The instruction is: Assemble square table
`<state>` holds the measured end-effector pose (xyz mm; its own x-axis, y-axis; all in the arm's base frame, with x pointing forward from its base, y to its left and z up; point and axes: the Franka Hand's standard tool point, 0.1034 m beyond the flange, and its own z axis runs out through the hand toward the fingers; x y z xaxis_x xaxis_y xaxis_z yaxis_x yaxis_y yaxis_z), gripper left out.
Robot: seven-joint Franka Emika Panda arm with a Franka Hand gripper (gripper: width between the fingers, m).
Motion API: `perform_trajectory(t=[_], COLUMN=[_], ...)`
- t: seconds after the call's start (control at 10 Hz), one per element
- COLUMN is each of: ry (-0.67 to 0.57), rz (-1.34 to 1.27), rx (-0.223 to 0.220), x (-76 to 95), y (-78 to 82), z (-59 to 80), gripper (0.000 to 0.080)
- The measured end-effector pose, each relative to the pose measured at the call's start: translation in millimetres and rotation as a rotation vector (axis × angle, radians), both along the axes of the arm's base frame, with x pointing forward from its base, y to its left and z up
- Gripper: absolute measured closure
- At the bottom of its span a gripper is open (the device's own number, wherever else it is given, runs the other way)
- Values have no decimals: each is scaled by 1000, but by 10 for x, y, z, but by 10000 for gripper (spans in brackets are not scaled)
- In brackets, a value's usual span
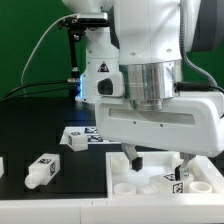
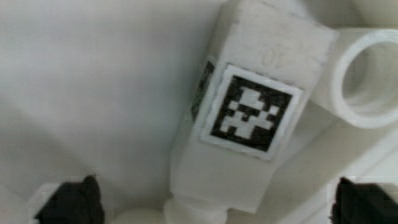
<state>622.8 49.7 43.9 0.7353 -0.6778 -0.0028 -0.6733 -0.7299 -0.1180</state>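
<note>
**Exterior view.** The gripper pointed straight down over the square tabletop. Its two black fingers were spread wide and gripped nothing. The square tabletop lay flat directly beneath the hand, on the black table. A tagged leg lay on the tabletop just below the finger on the exterior view's right. Whether that finger touched it could not be determined. Two loose legs rested on the black table, well apart from the hand toward the exterior view's left. The nearer leg was closer to the camera and the farther leg was further back. Neither touched the tabletop.

**Wrist view.** The gripper was again seen wide apart, with only the dark fingertips in frame. The tagged leg lay between them and ran away from the hand, its black-and-white sticker facing the camera. A clear gap stood between the leg and each fingertip. The white surface of the square tabletop lay under the leg. A round recess showed beside the leg's far end. The picture was too soft to tell whether it belonged to the leg or to the tabletop.
</note>
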Motion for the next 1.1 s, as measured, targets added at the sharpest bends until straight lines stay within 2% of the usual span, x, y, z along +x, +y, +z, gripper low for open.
perform_trajectory(t=[0.3, 0.5, 0.7, 0.9, 1.1], ry=[11, 23, 27, 32, 32], rz=[-103, -111, -108, -106, -104], rx=[49, 49, 43, 42, 42], x=[-36, -107, -152, -170, -169], y=[-65, -38, 57, 99, 96], z=[-73, -168, -257, -284, -284], gripper=[151, 151, 151, 151, 416])
